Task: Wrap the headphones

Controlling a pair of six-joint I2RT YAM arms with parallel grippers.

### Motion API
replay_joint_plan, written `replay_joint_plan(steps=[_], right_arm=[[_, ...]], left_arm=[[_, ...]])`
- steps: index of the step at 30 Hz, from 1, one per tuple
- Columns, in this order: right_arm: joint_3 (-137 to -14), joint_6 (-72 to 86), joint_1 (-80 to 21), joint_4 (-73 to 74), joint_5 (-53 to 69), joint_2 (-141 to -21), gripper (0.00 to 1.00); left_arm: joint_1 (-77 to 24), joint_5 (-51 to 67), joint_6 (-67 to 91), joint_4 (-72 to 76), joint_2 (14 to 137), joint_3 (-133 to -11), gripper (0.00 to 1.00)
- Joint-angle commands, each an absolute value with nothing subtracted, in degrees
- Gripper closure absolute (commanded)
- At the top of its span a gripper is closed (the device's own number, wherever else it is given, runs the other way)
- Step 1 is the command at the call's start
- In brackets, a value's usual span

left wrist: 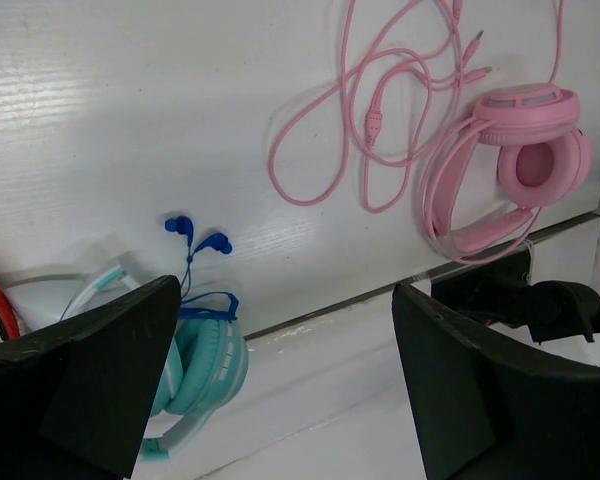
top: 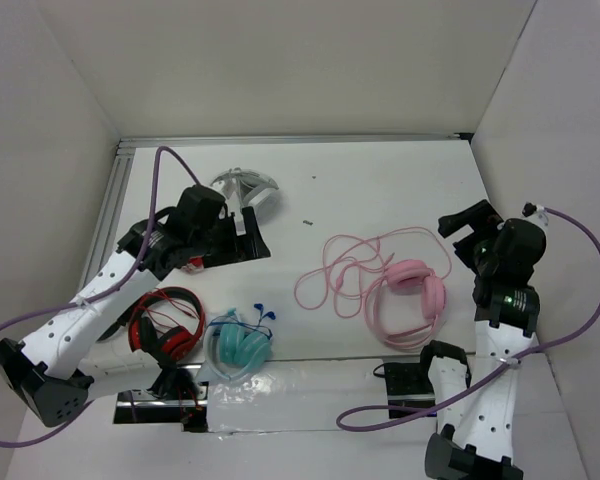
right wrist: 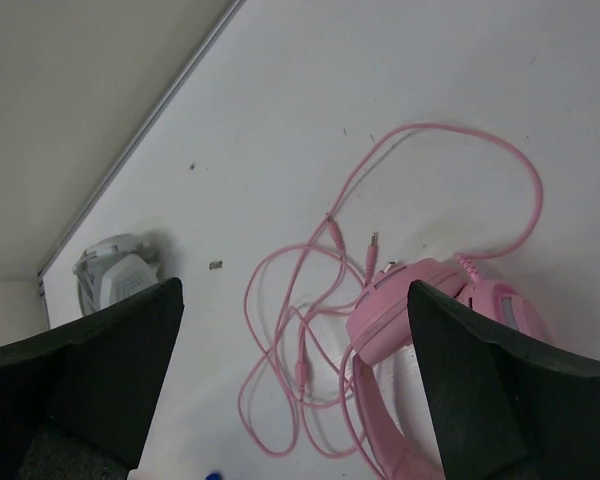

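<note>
Between the 2 fingers of our right gripper [right wrist: 295, 292] we hold nothing: the jaws are spread wide, and it hangs above the table [top: 380, 185]. Just below it, toward its right finger, lie the headphones [right wrist: 405, 310], flat on the table with the headband curving back toward our bases. Their cable [right wrist: 300, 335] sprawls in loose tangled loops ahead of this gripper and toward its left finger. The plug end lies free close to the upper earcup.

Farther out, our left gripper [left wrist: 285, 290] is also spread wide and empty. It hovers by the teal headphones [left wrist: 195, 365], and the pink set is well apart, at the far right of its view.

We judge that wrapping has not begun, since the cable lies fully unwound. The next move calls for 1 gripper to descend and pinch the thin cord, probably near its root at the earcup, while the other steadies the headband. A cord lying flat on the table leaves the fingers little to catch.
</note>
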State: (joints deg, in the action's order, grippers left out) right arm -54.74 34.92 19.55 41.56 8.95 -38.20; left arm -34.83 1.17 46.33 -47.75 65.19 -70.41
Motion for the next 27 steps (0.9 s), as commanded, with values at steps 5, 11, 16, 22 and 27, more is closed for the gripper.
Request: replay_joint_plan(steps=[5, 11, 16, 22, 27], right_arm=[[-50.8, 33.1, 19.9, 38.7, 15.5, -38.4, 0.0], [-45.3, 34.4, 6.8, 41.3, 6.8, -39.5, 0.0], [-42.1, 42.8, -13.8, 45.9, -3.4, -39.6, 0.0], [-38.0, 51.2, -23.8, 47.0, -9.3, -41.2, 0.05], [-33.9, 55.8, -26.5, 41.3, -8.9, -43.9, 0.07]], left_arm=[[-36.0, 1.4, 43.9, -44.8, 65.4, -73.0, 0.01], [-37.5, 2.0, 43.6, -44.0, 66.4, -72.1, 0.01], [-40.1, 0.3, 43.8, -44.5, 67.6, -72.1, 0.01], [-42.4, 1.4, 44.4, -42.9, 66.8, -69.3, 0.01], [-44.0, 1.9, 45.5, -43.0, 67.0, -67.6, 0.01]])
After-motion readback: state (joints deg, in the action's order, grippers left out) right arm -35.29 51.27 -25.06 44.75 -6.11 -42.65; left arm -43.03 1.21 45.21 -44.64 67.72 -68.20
